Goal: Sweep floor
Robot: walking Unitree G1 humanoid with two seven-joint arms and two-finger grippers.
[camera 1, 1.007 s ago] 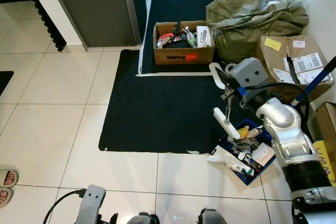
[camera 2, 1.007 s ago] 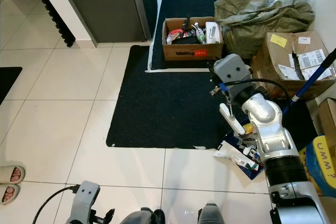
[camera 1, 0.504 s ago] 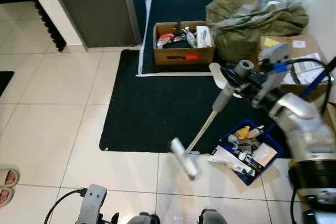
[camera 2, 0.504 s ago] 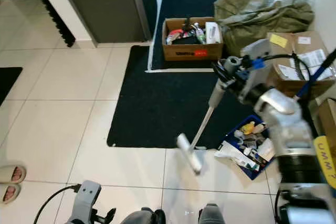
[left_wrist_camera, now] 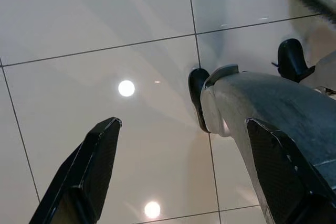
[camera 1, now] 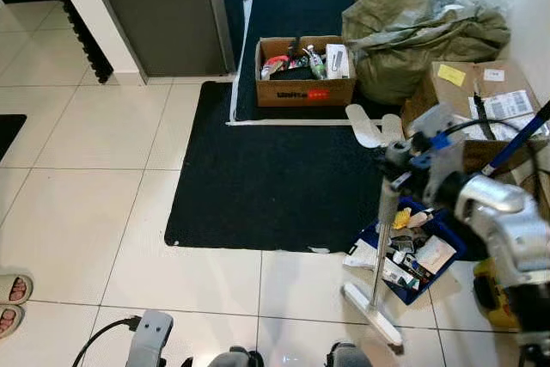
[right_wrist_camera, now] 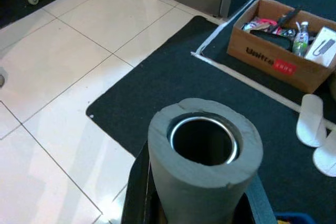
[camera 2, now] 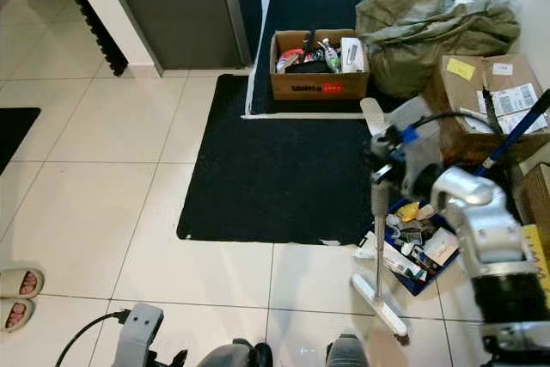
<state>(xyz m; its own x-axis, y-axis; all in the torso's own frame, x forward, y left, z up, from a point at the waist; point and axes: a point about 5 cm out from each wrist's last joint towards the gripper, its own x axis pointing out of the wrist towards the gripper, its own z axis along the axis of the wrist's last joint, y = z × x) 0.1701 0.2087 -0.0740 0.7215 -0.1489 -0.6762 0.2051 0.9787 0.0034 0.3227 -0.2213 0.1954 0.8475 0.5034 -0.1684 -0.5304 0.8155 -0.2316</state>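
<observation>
My right gripper [camera 1: 398,163] is shut on the grey foam grip of a broom [camera 1: 379,257], held nearly upright. Its pale head [camera 1: 371,316] rests on the white tile floor [camera 1: 94,212] just in front of a blue tray [camera 1: 450,239] of clutter. The right wrist view looks down the hollow end of the grip [right_wrist_camera: 205,145], with a black mat [right_wrist_camera: 210,82] beyond. My left gripper [left_wrist_camera: 184,171] hangs open low over bare tile beside my own foot [left_wrist_camera: 262,108]. Its arm [camera 1: 148,343] shows at the bottom edge of the left eye view.
A black mat [camera 1: 275,169] covers the middle floor. A cardboard box [camera 1: 305,73] of bottles stands at its far edge, with white slippers [camera 1: 365,125] beside it. A green sack [camera 1: 421,27], cardboard boxes [camera 1: 481,100] and a blue pole [camera 1: 516,139] crowd the right. A person's sandalled feet [camera 1: 10,302] are at the lower left.
The broom swung down and to the right: its head went from low over the black mat beside the blue tray, across the tile by the mat's edge, to the tile in front of the blue tray. The handle now stands nearly upright.
</observation>
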